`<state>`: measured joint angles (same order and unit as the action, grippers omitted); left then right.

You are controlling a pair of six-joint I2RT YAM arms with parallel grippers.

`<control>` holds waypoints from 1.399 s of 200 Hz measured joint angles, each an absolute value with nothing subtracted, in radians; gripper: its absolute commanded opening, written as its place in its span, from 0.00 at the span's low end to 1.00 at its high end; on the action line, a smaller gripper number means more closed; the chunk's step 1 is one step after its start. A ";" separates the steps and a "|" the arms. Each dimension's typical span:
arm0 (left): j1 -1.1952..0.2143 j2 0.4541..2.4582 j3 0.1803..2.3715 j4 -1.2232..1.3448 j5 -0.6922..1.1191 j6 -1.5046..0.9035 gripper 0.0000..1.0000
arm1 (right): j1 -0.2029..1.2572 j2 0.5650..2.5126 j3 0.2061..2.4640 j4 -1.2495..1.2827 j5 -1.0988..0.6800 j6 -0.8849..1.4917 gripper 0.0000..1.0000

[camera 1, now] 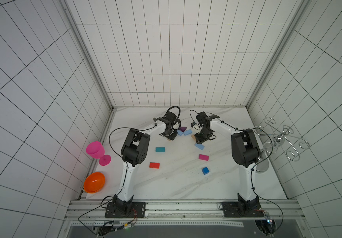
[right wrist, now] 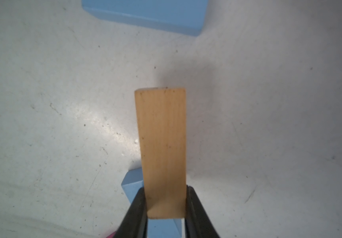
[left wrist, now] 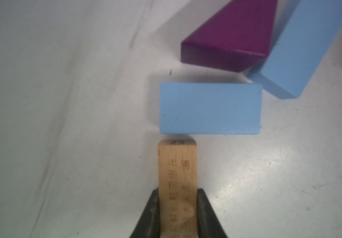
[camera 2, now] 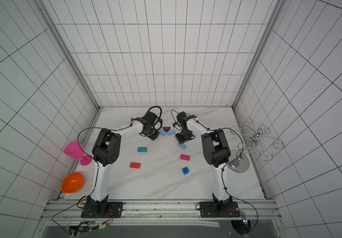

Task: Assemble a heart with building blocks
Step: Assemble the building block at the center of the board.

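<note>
Left hand [left wrist: 178, 193] pinches engraved wooden block [left wrist: 177, 164], its end just beside light blue block [left wrist: 209, 108] near purple triangle [left wrist: 232, 39]. Right hand [right wrist: 165, 191] pinches plain wooden block [right wrist: 162, 134] over tabletop [right wrist: 62, 103].

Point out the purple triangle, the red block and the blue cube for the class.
purple triangle [left wrist: 236, 33]: left wrist view, middle of its top face.
red block [camera 1: 154, 165]: in a top view, centre of its top face.
blue cube [camera 1: 205, 170]: in a top view, centre of its top face.
</note>
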<state>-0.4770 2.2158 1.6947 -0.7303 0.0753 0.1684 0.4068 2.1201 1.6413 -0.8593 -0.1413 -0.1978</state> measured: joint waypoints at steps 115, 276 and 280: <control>-0.477 2.221 1.702 -0.732 0.076 0.168 0.25 | 0.410 2.146 1.681 -0.880 -0.136 -0.176 0.08; -0.477 2.222 1.703 -0.733 0.078 0.168 0.25 | 0.421 2.170 1.728 -0.894 -0.112 -0.166 0.06; -0.477 2.222 1.703 -0.733 0.078 0.168 0.25 | 0.421 2.170 1.730 -0.894 -0.111 -0.166 0.07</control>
